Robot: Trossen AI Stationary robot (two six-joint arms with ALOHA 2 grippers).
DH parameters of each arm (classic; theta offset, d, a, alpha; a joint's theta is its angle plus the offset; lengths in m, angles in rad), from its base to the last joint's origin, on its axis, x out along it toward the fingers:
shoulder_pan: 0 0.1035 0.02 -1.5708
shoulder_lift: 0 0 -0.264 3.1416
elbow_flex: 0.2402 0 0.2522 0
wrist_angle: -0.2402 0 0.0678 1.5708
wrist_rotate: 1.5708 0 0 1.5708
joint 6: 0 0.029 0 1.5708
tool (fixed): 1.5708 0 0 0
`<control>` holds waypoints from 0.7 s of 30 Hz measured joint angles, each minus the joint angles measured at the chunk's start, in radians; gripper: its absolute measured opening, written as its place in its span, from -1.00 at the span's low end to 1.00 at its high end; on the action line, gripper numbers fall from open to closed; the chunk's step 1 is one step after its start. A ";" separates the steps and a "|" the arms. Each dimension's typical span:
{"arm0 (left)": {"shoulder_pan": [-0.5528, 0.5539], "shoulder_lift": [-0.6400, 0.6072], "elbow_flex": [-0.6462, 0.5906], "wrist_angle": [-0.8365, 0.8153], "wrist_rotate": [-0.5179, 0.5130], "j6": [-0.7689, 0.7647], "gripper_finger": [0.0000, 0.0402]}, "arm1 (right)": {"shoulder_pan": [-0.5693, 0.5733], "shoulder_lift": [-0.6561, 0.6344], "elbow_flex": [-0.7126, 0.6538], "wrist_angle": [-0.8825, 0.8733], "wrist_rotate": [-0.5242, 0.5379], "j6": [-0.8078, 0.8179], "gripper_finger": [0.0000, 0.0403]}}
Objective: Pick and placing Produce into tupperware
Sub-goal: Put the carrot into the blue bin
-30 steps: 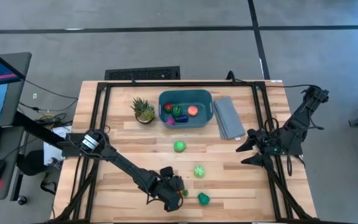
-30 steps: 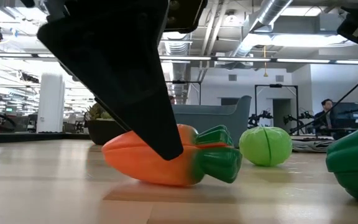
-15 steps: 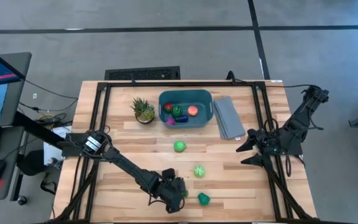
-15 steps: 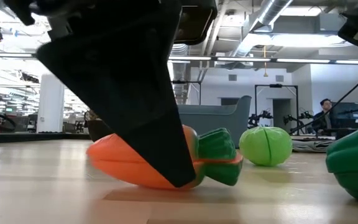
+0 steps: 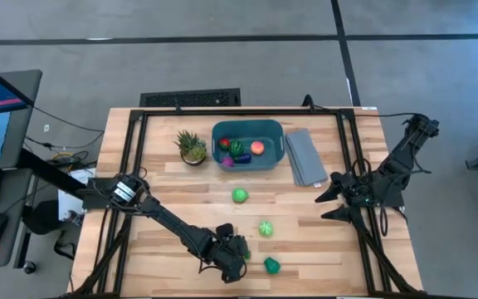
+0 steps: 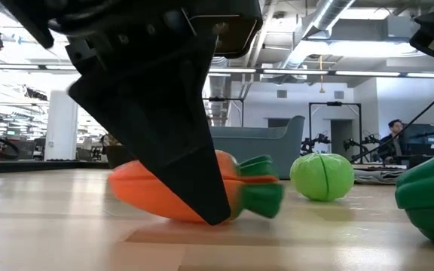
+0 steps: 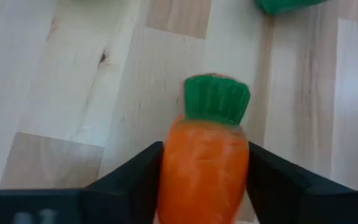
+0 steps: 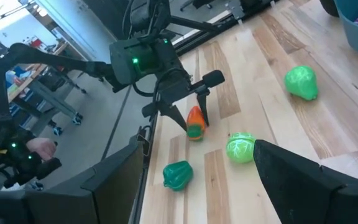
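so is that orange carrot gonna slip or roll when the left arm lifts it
Probably a little slippery: the carrot looks smooth and glossy. Its tapered, rounded body could squirt out from between the left end effector fingers, which flank its sides. On the table it would likely roll if nudged.

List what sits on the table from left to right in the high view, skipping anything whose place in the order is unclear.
Potted plant → left claw around the carrot → grey ribbed slab → right claw.
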 joint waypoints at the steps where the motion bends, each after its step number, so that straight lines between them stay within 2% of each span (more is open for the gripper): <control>1: 0.000 0.000 0.000 0.000 0.000 0.000 -0.09 | 0.000 0.000 0.000 0.000 0.000 0.000 0.63; 4: 0.000 0.000 0.000 0.002 0.001 0.000 -0.21 | 0.000 0.000 0.000 0.000 0.000 0.000 0.63; 7: 0.000 0.000 0.000 0.003 0.002 -0.010 -0.21 | 0.000 0.000 0.000 -0.002 0.000 0.000 0.63; 14: 0.001 0.005 0.026 -0.036 0.000 -0.022 -0.02 | 0.000 0.000 0.000 -0.008 0.000 0.000 0.63; 21: 0.006 0.005 0.098 -0.130 -0.058 0.014 -0.21 | 0.000 0.000 0.000 -0.007 0.000 -0.001 0.63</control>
